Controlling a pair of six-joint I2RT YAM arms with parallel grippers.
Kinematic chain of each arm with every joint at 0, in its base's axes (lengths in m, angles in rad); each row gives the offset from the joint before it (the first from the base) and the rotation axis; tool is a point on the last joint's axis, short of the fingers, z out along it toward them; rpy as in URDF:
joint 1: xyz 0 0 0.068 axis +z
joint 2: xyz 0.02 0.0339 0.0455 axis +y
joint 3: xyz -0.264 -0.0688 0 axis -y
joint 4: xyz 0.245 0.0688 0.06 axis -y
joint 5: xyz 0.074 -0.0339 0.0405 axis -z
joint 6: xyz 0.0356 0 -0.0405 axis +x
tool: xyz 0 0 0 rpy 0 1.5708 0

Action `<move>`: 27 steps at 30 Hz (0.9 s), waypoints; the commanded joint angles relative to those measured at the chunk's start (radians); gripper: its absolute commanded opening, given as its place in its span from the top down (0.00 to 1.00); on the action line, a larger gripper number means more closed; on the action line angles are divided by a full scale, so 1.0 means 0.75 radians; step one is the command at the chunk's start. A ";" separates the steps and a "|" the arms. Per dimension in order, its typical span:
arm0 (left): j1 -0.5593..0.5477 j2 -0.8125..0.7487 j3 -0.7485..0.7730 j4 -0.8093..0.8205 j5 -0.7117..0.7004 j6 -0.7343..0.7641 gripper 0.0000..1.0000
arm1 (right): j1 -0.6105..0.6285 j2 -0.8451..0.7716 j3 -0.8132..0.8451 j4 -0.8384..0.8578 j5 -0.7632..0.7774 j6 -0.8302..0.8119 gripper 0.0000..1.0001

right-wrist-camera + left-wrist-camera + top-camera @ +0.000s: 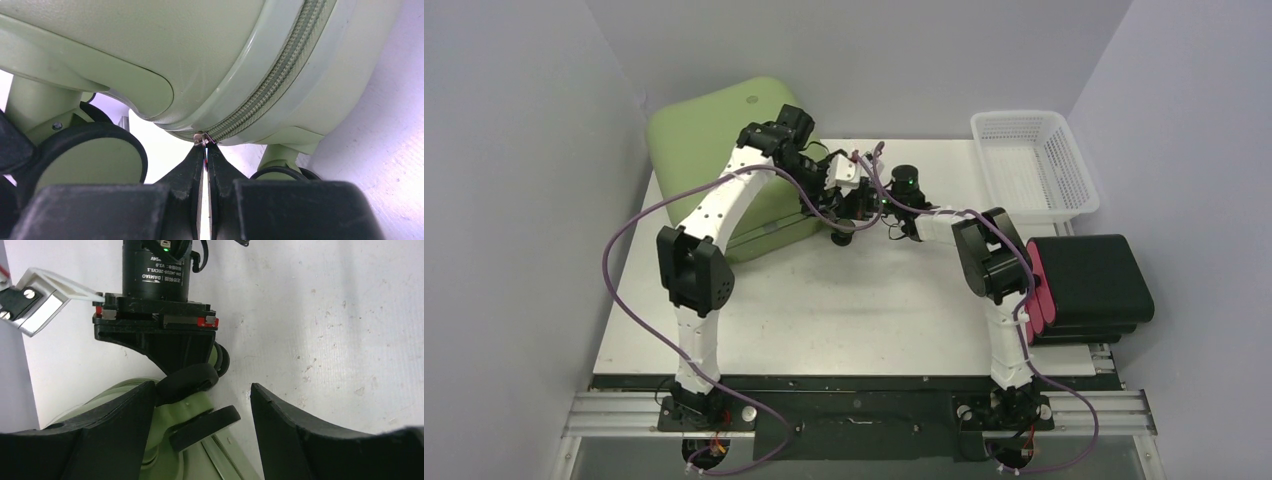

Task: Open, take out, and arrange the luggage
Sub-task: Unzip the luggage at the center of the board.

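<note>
- A black case (1089,285) with a pink side lies shut at the right edge of the tabletop (854,320). Part of it hangs over that edge.
- The left arm (724,200) and the right arm (989,260) both reach toward the far side and meet by the luggage's right end.
- The right gripper (205,147) is pinched tight on the little metal zip pull (202,139).
- The left gripper (202,390) has its fingers apart, with a black wheel (187,382) between them. One finger is right against the wheel and the other is away from it.
- The luggage (714,130) lies flat at the far left corner of the tabletop. It is light green with round corners, and its zip (280,75) is closed.
- A white basket (1022,117) with mesh walls sits at the far right corner.
</note>
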 commanded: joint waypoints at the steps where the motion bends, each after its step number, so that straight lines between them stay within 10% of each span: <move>1: -0.022 -0.038 -0.116 -0.359 -0.122 0.052 0.37 | -0.038 0.006 0.075 -0.082 0.379 -0.159 1.00; 17: -0.024 -0.172 -0.231 -0.412 -0.258 -0.001 0.51 | -0.075 0.003 0.190 -0.321 0.429 -0.320 1.00; 27: -0.038 -0.464 -0.121 0.055 -0.179 -0.097 0.01 | -0.075 0.001 0.119 -0.192 0.372 -0.211 1.00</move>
